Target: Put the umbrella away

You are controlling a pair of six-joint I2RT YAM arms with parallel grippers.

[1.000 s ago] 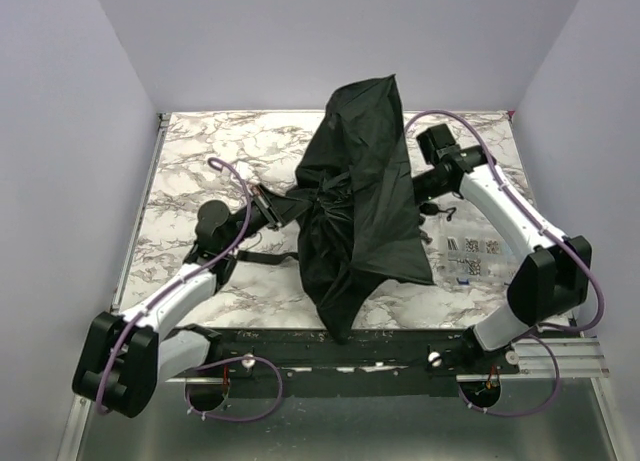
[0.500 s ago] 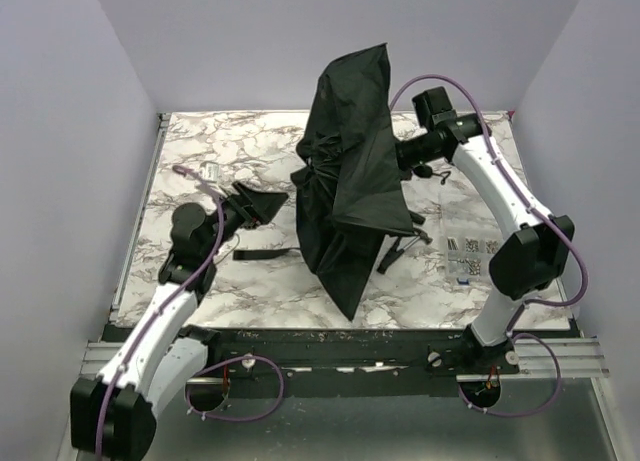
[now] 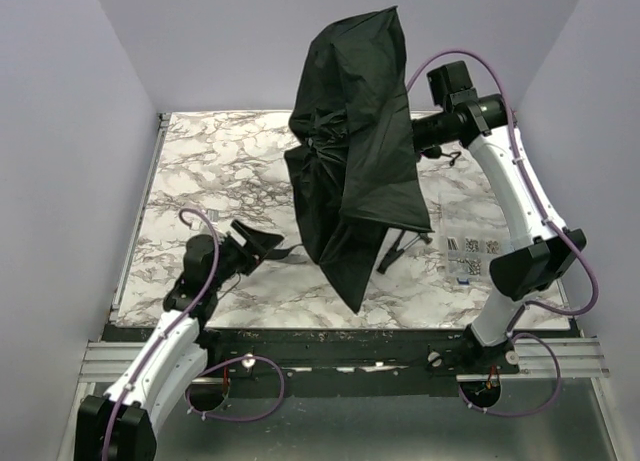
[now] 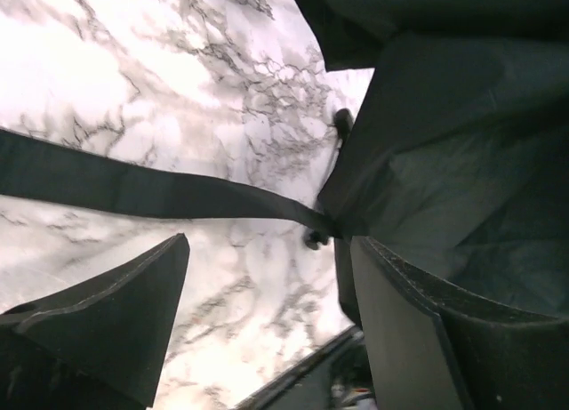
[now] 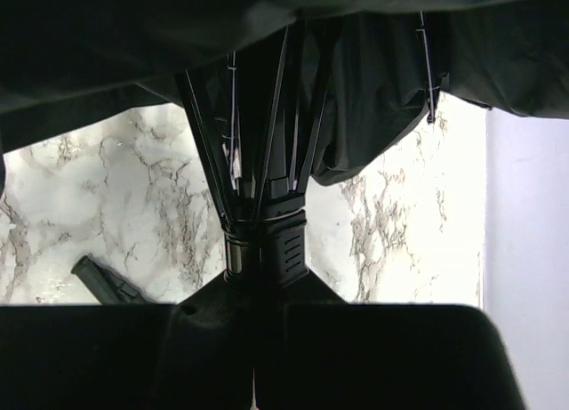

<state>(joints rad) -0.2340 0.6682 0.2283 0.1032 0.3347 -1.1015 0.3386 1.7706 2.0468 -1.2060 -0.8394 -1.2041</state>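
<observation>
Umbrella (image 3: 355,171) black, centre frame. Table (image 3: 220,161) white marble, grey veining. Left arm (image 3: 162,356) and right arm (image 3: 518,196) white, black joints. Cables (image 3: 455,52) purple. Walls (image 3: 220,41) pale lavender.

Surface (image 3: 230,161): rectangular, white marble pattern with grey veining. Back wall (image 3: 250,41), left wall (image 3: 60,181), right wall (image 3: 600,131): plain pale lavender panels enclosing the surface on three sides. Near edge: black crossbar (image 3: 330,346); slotted aluminium rail (image 3: 560,356). Lighting: soft, even.
</observation>
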